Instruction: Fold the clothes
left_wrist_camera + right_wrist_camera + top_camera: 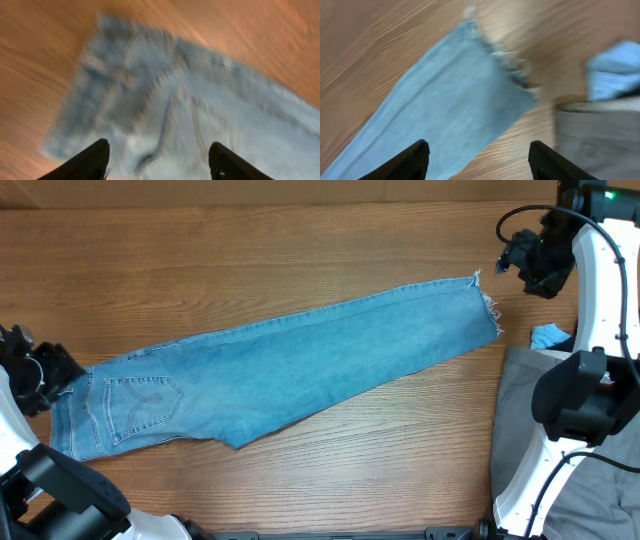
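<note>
The jeans point(300, 365) lie flat and slantwise across the table point(300, 240), waistband point(75, 415) down at the left edge and frayed hem point(488, 305) up toward the right. Neither arm has hold of anything. The left gripper point(156, 161) hangs over the waist end with fingers spread wide and nothing between them, and the right gripper point(476, 161) is spread just as wide above the leg, short of the hem. Here's the worry on the right: the grey trousers point(520, 410) and a small light-blue cloth point(548, 335) sit near that hem corner, so a pinch landing a touch too far out could drag a neighbour along with the denim. The legs look stacked one on the other, and a shallow bite would likely take the top layer alone and peel the pair apart. On the left, the thick seams around the back pocket point(145, 400) may resist a clean close and let the cloth slip out. And because the garment lies askew, uneven lifts from the two ends would probably set a crooked crease. Both wrist views are smeared, so exact height above the fabric cannot be told.
</note>
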You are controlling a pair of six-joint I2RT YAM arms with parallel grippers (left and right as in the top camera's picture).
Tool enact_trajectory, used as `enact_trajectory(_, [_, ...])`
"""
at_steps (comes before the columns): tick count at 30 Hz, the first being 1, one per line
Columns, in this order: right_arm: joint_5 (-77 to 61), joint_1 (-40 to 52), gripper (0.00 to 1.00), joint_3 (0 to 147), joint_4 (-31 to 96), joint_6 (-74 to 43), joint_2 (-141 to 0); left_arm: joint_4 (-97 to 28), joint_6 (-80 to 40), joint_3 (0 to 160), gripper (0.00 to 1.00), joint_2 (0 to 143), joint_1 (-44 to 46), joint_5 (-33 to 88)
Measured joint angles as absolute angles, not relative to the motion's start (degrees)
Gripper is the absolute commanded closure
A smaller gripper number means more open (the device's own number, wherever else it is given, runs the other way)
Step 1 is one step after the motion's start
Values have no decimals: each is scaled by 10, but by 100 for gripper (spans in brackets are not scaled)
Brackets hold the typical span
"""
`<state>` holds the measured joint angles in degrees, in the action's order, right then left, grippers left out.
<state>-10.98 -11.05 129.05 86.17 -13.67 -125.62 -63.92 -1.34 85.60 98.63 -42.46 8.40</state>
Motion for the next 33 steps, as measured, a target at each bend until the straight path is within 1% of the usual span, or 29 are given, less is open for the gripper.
enact_trajectory(2, [-144,-109,32,1289,862,-116,-1256,-615,-17,856,29,993,-425,62])
enact_trajectory(3, [-158,-108,32,1289,863,-108,-1256,-606,-18,856,34,998,-425,52])
enact_trajectory(5, [-187,-107,32,1289,866,-91,-1256,-591,-24,856,34,1028,-425,27])
enact_trajectory(6, [-192,-107,32,1289,867,-88,-1256,-589,-25,856,34,1040,-425,21])
enact_trajectory(9, [-201,-107,32,1289,867,-82,-1256,-582,-28,856,39,1091,-425,11])
enact_trajectory(10, [-204,-107,32,1289,867,-81,-1256,-580,-28,856,43,1113,-425,10])
enact_trajectory(11, [-204,-107,32,1289,864,-79,-1256,-578,-29,856,50,1137,-425,10])
enact_trajectory(12, [-206,-107,33,1289,858,-78,-1256,-578,-29,856,62,1150,-425,10])
enact_trajectory(14, [-208,-107,34,1286,836,-78,-1256,-577,-31,856,74,1173,-425,11])
enact_trajectory(16, [-208,-107,35,1278,813,-78,-1256,-578,-29,856,82,1178,-425,17])
enact_trajectory(17, [-206,-107,37,1266,782,-80,-1256,-578,-30,856,85,1178,-425,17])
enact_trajectory(20, [-186,-105,37,1223,728,-100,-1256,-578,-32,856,85,1178,-425,20])
enact_trajectory(22, [-152,-105,37,1160,651,-123,-1256,-580,-33,856,83,1178,-426,23])
enact_trajectory(26, [-116,-105,37,1062,504,-135,-1256,-582,-34,856,76,1178,-429,28])
enact_trajectory(30, [-99,-105,37,1004,420,-132,-1256,-589,-35,856,73,1178,-430,28])
enact_trajectory(33, [-94,-105,37,987,396,-128,-1256,-590,-35,856,73,1178,-430,28])
